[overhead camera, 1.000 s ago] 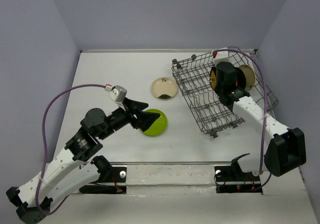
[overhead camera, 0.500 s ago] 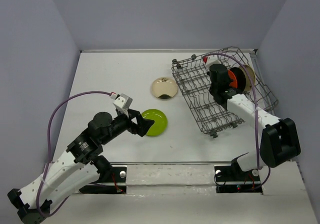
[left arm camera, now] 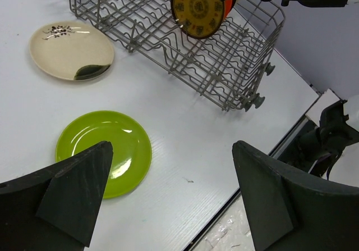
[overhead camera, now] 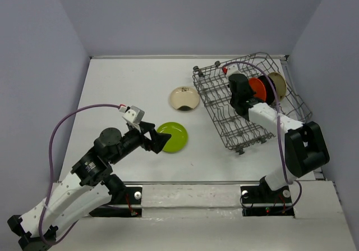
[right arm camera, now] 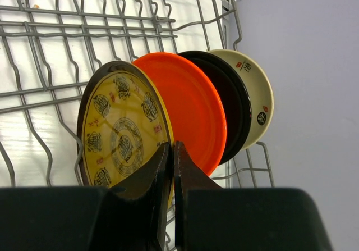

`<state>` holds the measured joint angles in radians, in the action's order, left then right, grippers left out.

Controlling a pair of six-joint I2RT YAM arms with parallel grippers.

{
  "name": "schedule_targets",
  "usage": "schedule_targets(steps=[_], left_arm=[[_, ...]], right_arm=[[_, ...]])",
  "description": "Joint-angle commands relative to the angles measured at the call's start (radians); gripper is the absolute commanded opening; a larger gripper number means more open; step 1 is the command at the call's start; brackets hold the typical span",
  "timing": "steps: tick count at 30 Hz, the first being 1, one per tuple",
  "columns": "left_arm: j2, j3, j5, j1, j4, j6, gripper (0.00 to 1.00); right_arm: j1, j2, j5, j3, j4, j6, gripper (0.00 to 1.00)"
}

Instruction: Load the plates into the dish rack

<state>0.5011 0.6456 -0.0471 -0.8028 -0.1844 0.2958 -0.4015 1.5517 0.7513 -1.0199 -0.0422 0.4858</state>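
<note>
Right gripper (right arm camera: 171,149): fingers pressed together, pinching the rim of the brown gold-patterned plate (right arm camera: 120,133). This plate stands upright in the dish rack (left arm camera: 221,74) left of centre in the right wrist view. The orange plate (right arm camera: 193,110), black plate (right arm camera: 236,105) and a pale cream plate (right arm camera: 259,94) are stacked behind it.

Left gripper (left arm camera: 171,150): fingers spread wide and holding nothing. It is above the lime green plate (left arm camera: 104,153), which lies flat on the table (left arm camera: 185,133) at lower left. The cream plate with dark mark (left arm camera: 72,50) lies at upper left.
</note>
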Motion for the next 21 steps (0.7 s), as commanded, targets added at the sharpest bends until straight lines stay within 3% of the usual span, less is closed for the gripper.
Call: schedule_targets(steps=[1, 6, 21], left_arm=[[0.007, -0.006, 0.01, 0.002, 0.025, -0.017, 0.99], [0.017, -0.008, 0.015, 0.002, 0.023, -0.014, 0.99], [0.065, -0.006, 0.032, 0.002, 0.019, -0.007, 0.99]], right_arm=[[-0.01, 0.008, -0.012, -0.028, -0.082, -0.052, 0.07], [-0.01, 0.022, -0.02, -0.013, -0.096, -0.073, 0.07], [-0.01, 0.038, 0.009, 0.004, -0.116, -0.122, 0.23]])
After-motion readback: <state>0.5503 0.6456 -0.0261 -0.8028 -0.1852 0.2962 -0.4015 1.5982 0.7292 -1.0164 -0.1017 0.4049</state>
